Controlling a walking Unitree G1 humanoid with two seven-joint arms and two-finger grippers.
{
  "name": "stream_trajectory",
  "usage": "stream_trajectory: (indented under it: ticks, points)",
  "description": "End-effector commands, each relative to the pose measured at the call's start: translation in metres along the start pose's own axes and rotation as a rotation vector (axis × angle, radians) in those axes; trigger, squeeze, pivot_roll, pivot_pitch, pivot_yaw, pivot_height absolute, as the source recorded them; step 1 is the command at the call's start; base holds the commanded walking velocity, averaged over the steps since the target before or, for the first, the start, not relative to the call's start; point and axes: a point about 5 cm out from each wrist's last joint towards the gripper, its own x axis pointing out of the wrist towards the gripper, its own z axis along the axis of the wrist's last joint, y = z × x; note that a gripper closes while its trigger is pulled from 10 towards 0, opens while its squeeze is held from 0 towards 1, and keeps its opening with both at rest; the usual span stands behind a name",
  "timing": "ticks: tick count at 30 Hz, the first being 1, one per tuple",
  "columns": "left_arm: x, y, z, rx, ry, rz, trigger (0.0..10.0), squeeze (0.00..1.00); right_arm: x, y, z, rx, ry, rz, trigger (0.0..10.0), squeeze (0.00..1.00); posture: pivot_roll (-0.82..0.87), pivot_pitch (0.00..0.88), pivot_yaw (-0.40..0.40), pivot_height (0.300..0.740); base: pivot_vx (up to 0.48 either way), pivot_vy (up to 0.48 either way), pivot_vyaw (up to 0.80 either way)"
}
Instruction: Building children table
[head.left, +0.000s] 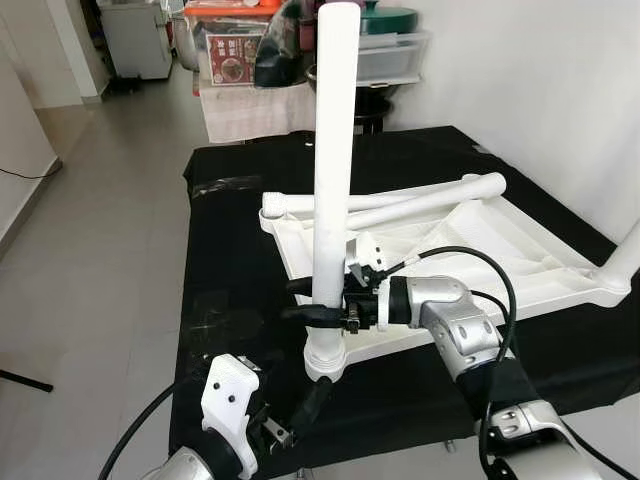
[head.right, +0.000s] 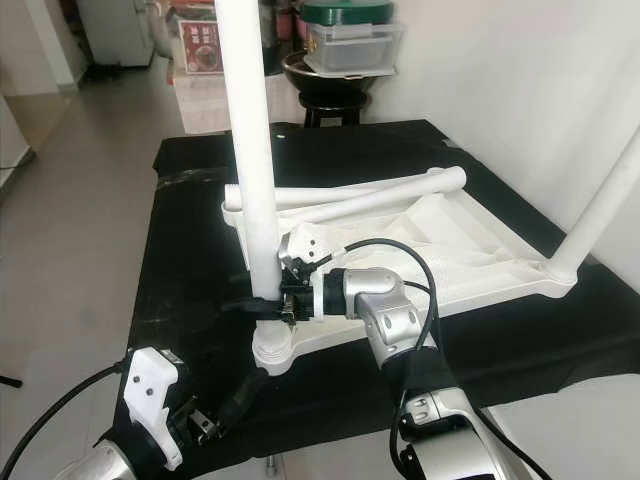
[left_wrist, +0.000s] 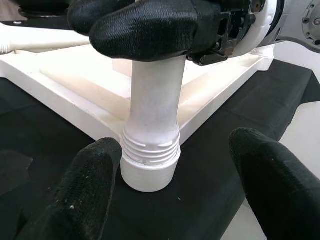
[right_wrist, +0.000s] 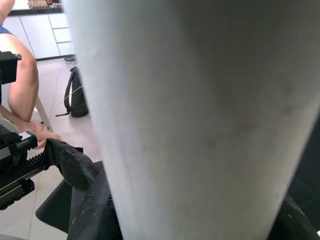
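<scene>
**White leg stands in the corner socket, right gripper clamped round it**

An upturned white tabletop (head.left: 500, 250) lies on a black cloth (head.left: 230, 300) that covers a work surface. At its near corner a white leg (head.left: 333, 150) stands almost upright, its threaded foot sitting in the corner socket (left_wrist: 150, 170). The right gripper (head.left: 318, 302) reaches in from the right and holds this leg low down, its black fingers (left_wrist: 145, 25) wrapped round the tube just above the threads. The left gripper (left_wrist: 170, 185) sits low at the near edge of the cloth, pointed at the base of the leg; its two fingers are spread wide, one on each side of the socket, touching nothing. Two more legs (head.left: 400, 200) lie side by side across the far part of the tabletop. Another leg (head.right: 600, 200) rises from the tabletop's right corner. Behind the cloth stand stacked plastic boxes (head.left: 385, 55) and a dark pot (head.right: 330, 70). In the right wrist view a person's bare leg shows beyond the leg.
</scene>
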Motion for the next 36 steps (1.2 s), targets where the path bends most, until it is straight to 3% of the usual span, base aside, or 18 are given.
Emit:
stream_trajectory:
  ticks: [1, 5, 6, 7, 8, 10, 12, 19, 20, 25, 26, 29, 30, 31, 32, 34, 35, 36]
  points:
    - [-0.001, -0.003, 0.000, -0.012, 0.006, -0.001, 10.0, 0.00, 0.000, 0.002, -0.005, -0.001, 0.004, -0.031, 0.0, 0.00, 0.03, 0.093, -0.046, 0.740, 0.000, 0.000, 0.00]
    - [-0.002, -0.002, 0.001, -0.012, 0.005, 0.003, 10.0, 0.00, -0.009, 0.008, -0.019, 0.026, 0.052, -0.262, 0.0, 0.00, 0.02, 0.105, -0.057, 0.740, 0.000, 0.000, 0.00]
    - [-0.002, -0.002, 0.001, -0.012, 0.005, 0.003, 10.0, 0.00, -0.009, 0.008, -0.019, 0.026, 0.052, -0.262, 0.0, 0.00, 0.02, 0.105, -0.057, 0.740, 0.000, 0.000, 0.00]
    - [-0.002, -0.002, 0.001, -0.012, 0.004, 0.004, 10.0, 0.00, -0.011, 0.010, -0.026, 0.050, 0.072, -0.433, 0.0, 0.00, 0.02, 0.107, -0.059, 0.740, 0.000, 0.000, 0.00]
    - [-0.003, -0.001, 0.002, -0.011, 0.005, 0.005, 10.0, 0.00, -0.021, 0.014, -0.036, 0.090, 0.112, -0.781, 0.0, 0.00, 0.01, 0.115, -0.054, 0.740, 0.000, 0.000, 0.00]
    - [-0.003, -0.001, 0.002, -0.011, 0.005, 0.005, 10.0, 0.00, -0.021, 0.014, -0.036, 0.090, 0.112, -0.781, 0.0, 0.00, 0.01, 0.115, -0.054, 0.740, 0.000, 0.000, 0.00]
    - [-0.002, 0.002, 0.002, -0.012, 0.007, 0.000, 10.0, 0.00, -0.024, 0.036, -0.041, 0.090, 0.154, -1.047, 0.0, 0.00, -0.02, 0.103, -0.014, 0.740, 0.000, 0.000, 0.00]
    - [0.001, 0.004, 0.001, -0.010, 0.013, -0.010, 10.0, 0.00, -0.005, 0.035, -0.038, 0.071, 0.136, -1.010, 0.0, 0.00, -0.01, 0.096, -0.029, 0.740, 0.000, 0.000, 0.00]
    - [0.001, 0.004, 0.001, -0.009, 0.011, -0.003, 10.0, 0.00, 0.001, 0.034, -0.036, 0.076, 0.122, -0.973, 9.3, 0.00, -0.01, 0.095, -0.030, 0.740, 0.000, 0.000, 0.00]
    - [0.001, 0.005, 0.001, -0.009, 0.008, 0.007, 10.0, 0.00, 0.008, 0.035, -0.033, 0.083, 0.105, -0.934, 9.3, 0.00, -0.01, 0.095, -0.030, 0.740, 0.000, 0.000, 0.00]
    - [0.001, 0.005, 0.001, -0.008, 0.008, 0.009, 10.0, 0.00, 0.016, 0.035, -0.027, 0.097, 0.040, -0.861, 10.0, 1.00, 0.00, 0.092, -0.027, 0.740, 0.000, 0.000, 0.00]
    - [0.001, 0.005, 0.000, -0.008, 0.010, 0.008, 10.0, 0.00, 0.025, 0.034, -0.017, 0.103, -0.018, -0.769, 10.0, 1.00, 0.00, 0.090, -0.025, 0.740, 0.000, 0.000, 0.00]
    - [0.001, 0.004, 0.000, -0.008, 0.012, 0.006, 10.0, 0.00, 0.030, 0.034, -0.009, 0.104, -0.056, -0.704, 10.0, 1.00, 0.00, 0.090, -0.025, 0.740, 0.000, 0.000, 0.00]
    - [0.000, 0.004, 0.000, -0.010, 0.013, 0.001, 10.0, 0.00, 0.035, 0.033, 0.000, 0.076, -0.085, -0.504, 10.0, 1.00, 0.01, 0.090, -0.025, 0.740, 0.000, 0.000, 0.00]
    - [0.000, 0.004, 0.000, -0.010, 0.013, 0.001, 10.0, 0.00, 0.035, 0.033, 0.000, 0.076, -0.085, -0.504, 10.0, 1.00, 0.01, 0.090, -0.025, 0.740, 0.000, 0.000, 0.00]
    - [0.000, 0.003, 0.000, -0.011, 0.014, -0.001, 10.0, 0.00, 0.033, 0.032, 0.001, 0.022, -0.053, -0.319, 10.0, 1.00, 0.01, 0.089, -0.025, 0.740, 0.000, 0.000, 0.00]
    - [0.000, 0.003, 0.000, -0.011, 0.014, -0.001, 10.0, 0.00, 0.033, 0.032, 0.001, 0.022, -0.053, -0.319, 10.0, 1.00, 0.01, 0.089, -0.025, 0.740, 0.000, 0.000, 0.00]
    - [0.000, 0.003, 0.000, -0.011, 0.015, -0.001, 10.0, 0.00, 0.030, 0.030, 0.001, -0.007, -0.031, -0.233, 10.0, 0.00, 0.03, 0.088, -0.030, 0.740, 0.000, 0.000, 0.00]
